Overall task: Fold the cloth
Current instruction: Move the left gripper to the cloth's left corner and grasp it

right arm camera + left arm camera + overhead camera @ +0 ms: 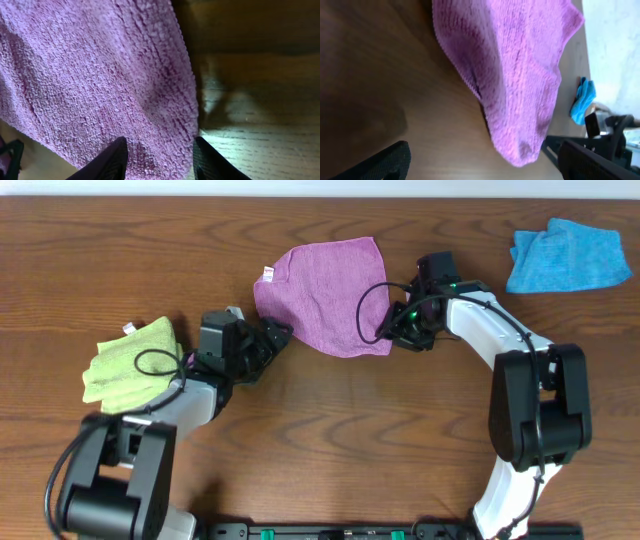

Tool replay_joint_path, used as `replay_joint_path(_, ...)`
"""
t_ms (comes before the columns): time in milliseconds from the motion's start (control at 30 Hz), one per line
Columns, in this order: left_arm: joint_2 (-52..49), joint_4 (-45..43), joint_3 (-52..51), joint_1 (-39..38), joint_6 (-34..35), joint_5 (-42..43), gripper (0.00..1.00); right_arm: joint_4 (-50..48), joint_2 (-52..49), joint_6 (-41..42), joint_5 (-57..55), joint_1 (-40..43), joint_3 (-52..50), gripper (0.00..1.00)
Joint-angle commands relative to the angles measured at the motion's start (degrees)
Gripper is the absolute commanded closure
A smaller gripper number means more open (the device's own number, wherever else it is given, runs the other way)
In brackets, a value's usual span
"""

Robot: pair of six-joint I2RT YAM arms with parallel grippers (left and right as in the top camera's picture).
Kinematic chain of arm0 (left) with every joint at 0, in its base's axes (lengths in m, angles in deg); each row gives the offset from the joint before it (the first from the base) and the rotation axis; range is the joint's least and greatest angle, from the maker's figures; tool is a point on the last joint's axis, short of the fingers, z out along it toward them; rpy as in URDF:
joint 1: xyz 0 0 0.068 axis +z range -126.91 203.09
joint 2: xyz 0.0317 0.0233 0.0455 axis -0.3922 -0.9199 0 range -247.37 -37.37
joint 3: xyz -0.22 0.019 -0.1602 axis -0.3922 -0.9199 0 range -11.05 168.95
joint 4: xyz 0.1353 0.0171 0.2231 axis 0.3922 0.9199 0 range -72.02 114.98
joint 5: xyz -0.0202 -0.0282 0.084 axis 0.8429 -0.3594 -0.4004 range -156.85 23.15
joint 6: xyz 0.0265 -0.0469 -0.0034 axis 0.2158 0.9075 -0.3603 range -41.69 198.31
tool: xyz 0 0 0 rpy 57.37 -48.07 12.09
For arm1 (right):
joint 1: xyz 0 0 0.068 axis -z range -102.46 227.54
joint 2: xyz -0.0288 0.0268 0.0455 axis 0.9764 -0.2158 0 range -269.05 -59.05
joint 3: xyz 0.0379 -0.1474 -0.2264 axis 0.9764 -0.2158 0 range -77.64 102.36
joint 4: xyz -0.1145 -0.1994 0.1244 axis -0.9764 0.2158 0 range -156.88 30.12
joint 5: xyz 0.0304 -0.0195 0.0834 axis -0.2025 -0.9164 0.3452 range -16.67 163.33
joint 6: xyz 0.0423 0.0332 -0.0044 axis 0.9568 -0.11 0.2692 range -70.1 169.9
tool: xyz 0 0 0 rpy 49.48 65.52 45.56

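Wooden table (320, 430) bears purple cloth (325, 295), lime-green cloth (130, 360) and blue cloth (565, 258).

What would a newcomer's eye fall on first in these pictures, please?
The purple cloth, spread on the table at mid-far side, stands out most. The left arm and right arm sit at its near corners, the left jaw open, the right closing on the edge. A lime-green cloth lies crumpled at left, a blue cloth far right.

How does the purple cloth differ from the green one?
The purple cloth lies spread open in the middle; the green cloth sits bunched at the left. The purple cloth covers a larger area than the green cloth. Both carry a white corner tag: purple's, green's.
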Motion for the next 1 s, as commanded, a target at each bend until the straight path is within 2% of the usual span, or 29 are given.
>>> replay_joint_path(0, -2.9, -3.1, -0.2, -0.2, 2.5, -0.6, 0.04, 0.4, 1.4, 0.4, -0.1, 0.0, -0.4, 0.59)
replay_joint_path(167, -7.2, -9.5, -0.2, -0.2, 5.2, -0.6, 0.0, 1.6, 1.4, 0.4, -0.2, 0.0, -0.4, 0.61)
replay_joint_path(367, -11.8, -15.3, -0.2, -0.2, 6.6, -0.7, 0.0, 2.1, 1.4, 0.4, -0.2, 0.0, -0.4, 0.61)
replay_joint_path(400, -12.5, -16.1, -0.2, -0.2, 7.1, -0.8, 0.06, 2.1, 1.4, 0.4, -0.2, 0.0, -0.4, 0.61)
replay_joint_path(600, -13.9, -17.4, -0.1, -0.2, 7.2, -2.7, 0.21, 2.1, 1.4, 0.4, -0.1, 0.0, -0.4, 0.62)
replay_joint_path(767, -15.7, -17.8, 0.2, -0.2, 7.2, -5.7, 0.26, 2.9, 1.4, 0.4, 0.3, 0.0, -0.4, 0.61)
replay_joint_path(967, -20.2, -18.0, 3.7, -0.8, 7.2, -5.3, 0.27, 3.1, 1.4, 0.4, 0.3, 0.0, -0.4, 0.61)
